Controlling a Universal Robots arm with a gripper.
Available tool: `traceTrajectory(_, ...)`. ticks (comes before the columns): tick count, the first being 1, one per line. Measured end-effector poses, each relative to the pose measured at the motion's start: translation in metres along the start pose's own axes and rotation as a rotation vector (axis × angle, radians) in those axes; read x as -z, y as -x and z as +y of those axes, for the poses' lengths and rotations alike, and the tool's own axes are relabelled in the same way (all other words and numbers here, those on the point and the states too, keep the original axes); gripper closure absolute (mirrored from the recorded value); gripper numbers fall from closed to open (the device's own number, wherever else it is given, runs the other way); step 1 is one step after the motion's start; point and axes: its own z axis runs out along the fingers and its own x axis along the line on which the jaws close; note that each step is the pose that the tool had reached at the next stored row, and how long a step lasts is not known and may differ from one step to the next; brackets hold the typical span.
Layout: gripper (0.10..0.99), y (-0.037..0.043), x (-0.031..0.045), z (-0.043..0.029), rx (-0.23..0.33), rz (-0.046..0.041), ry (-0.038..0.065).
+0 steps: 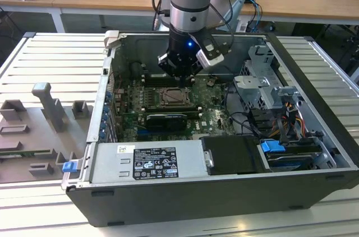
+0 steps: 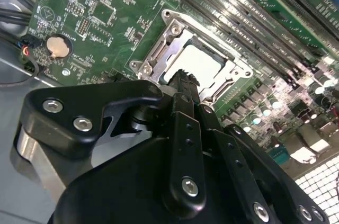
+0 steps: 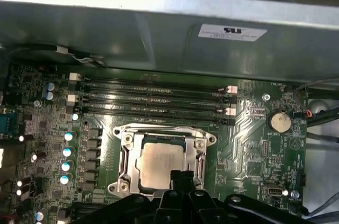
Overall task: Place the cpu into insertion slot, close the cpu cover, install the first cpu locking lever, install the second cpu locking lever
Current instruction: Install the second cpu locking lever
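The cpu (image 3: 160, 161) lies flat in the insertion slot (image 1: 173, 98) on the green motherboard, its pale metal face (image 2: 206, 61) up. The silver cpu cover (image 3: 126, 156) lies down around it as a frame, with the chip showing through its cut-out centre (image 2: 159, 49). My gripper (image 3: 183, 175) hangs just above the socket's edge, its black fingers pressed together with nothing between them. In the second wrist view the gripper (image 2: 184, 78) ends at the chip's rim. In the exterior view the gripper (image 1: 178, 79) stands over the far side of the socket.
Long black memory slots (image 3: 153, 99) with white clips run beside the socket. A black expansion card (image 1: 165, 119) lies on its near side. The power supply (image 1: 148, 161), a grey drive cage (image 1: 263, 88) and cables (image 1: 241, 119) crowd the case. Grey fixtures (image 1: 50, 108) stand at the exterior view's left.
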Motion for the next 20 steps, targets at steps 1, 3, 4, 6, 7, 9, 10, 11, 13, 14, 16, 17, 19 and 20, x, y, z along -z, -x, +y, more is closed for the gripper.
traceTrajectory(1,0.98,-0.0001,0.0001,-0.0014,0.0,0.0,0.0)
traceTrajectory(3,0.98,-0.0003,0.0002,-0.004,0.0,0.0,0.0)
traceTrajectory(4,0.98,-0.0004,0.0003,-0.0053,0.0,0.0,0.0)
traceTrajectory(6,0.98,-0.0006,0.0004,-0.0085,0.0,0.0,0.0)
traceTrajectory(7,0.98,-0.0007,0.0005,-0.0094,0.0,0.0,0.0)
traceTrajectory(9,0.98,-0.0009,0.0006,-0.0114,0.0,0.0,0.0)
traceTrajectory(10,0.98,-0.0009,0.0006,-0.0118,0.0,-0.0001,0.0)
traceTrajectory(11,0.98,-0.0009,0.0007,-0.0123,0.0,0.0,0.0)
traceTrajectory(13,0.98,-0.0011,0.0007,-0.0144,0.0,0.0005,0.0)
traceTrajectory(14,0.98,-0.0011,0.0007,-0.0151,0.0,0.0005,0.0)
traceTrajectory(16,0.98,-0.0013,0.0008,-0.0178,0.0,0.0006,0.0)
traceTrajectory(17,0.98,-0.0015,0.0008,-0.0197,0.0,0.0006,0.0)
traceTrajectory(19,0.98,-0.0018,0.0009,-0.0239,0.0,0.0005,0.0)
traceTrajectory(20,0.98,-0.0019,0.001,-0.0252,0.0,0.0005,0.0)
